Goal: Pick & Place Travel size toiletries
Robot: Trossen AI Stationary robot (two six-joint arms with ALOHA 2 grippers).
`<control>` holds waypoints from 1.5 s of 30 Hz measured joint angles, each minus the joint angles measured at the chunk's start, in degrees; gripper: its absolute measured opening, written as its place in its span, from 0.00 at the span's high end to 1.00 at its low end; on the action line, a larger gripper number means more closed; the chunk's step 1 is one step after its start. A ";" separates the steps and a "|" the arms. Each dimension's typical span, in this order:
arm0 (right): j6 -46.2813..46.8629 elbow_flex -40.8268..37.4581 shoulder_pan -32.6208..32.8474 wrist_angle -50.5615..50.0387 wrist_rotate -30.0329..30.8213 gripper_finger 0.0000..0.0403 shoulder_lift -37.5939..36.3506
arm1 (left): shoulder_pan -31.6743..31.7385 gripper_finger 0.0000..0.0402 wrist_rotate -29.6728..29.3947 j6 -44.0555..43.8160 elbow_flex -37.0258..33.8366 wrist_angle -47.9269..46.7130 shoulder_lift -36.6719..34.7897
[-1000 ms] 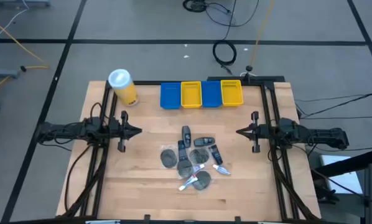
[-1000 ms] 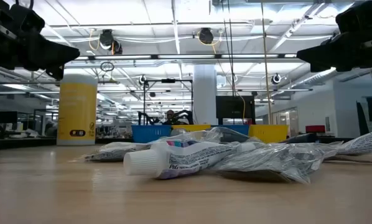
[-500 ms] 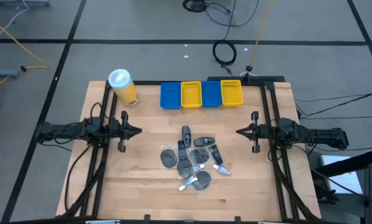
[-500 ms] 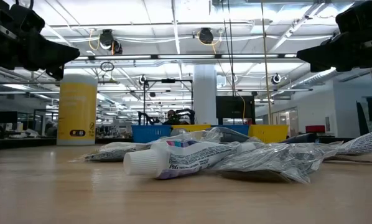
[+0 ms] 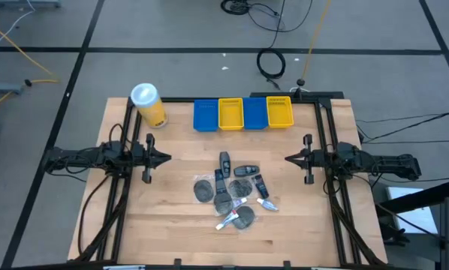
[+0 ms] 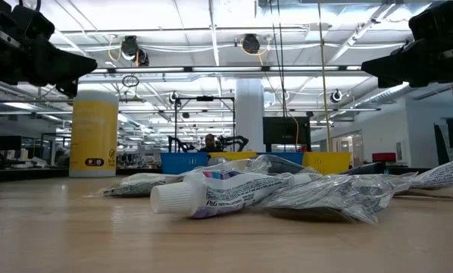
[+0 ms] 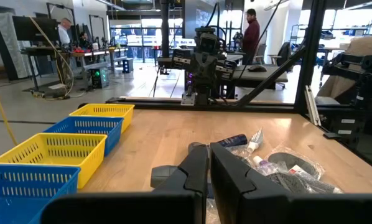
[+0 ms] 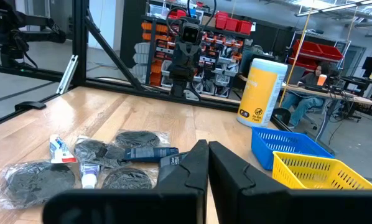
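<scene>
The travel size toiletries lie in a loose pile mid-table: flat dark grey discs in clear wrappers, small dark tubes, white tubes with red marks. In the low view a white-capped tube lies at the front of the pile. My left gripper hovers shut above the table left of the pile; its own view shows the fingers together. My right gripper hovers shut right of the pile. Neither touches anything.
A row of blue and yellow bins stands along the far edge. A yellow canister with a white lid stands at the far left corner. Bare wood lies between each gripper and the pile. People show in the room beyond.
</scene>
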 joint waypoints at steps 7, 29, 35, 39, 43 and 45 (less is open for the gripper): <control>0.00 0.01 -0.01 0.01 0.00 0.99 0.01 | 0.01 0.95 -0.01 0.00 0.00 0.00 0.00; 17.89 -0.01 0.04 25.21 -14.53 0.99 4.06 | 0.00 0.95 -0.02 0.01 0.01 -0.02 0.00; 13.51 0.88 0.02 35.01 -16.03 0.99 18.13 | 0.02 0.95 0.00 0.00 0.00 -0.01 0.00; 8.24 4.09 0.04 36.36 -13.10 0.99 32.25 | 0.01 0.95 -0.01 0.00 0.01 -0.02 0.00; 2.35 9.61 0.02 37.89 -9.73 0.97 46.43 | 0.00 0.95 -0.04 0.00 0.02 0.00 0.00; 0.41 12.31 -0.01 37.65 -8.83 0.93 52.74 | 0.02 0.95 0.00 0.00 0.00 0.04 0.00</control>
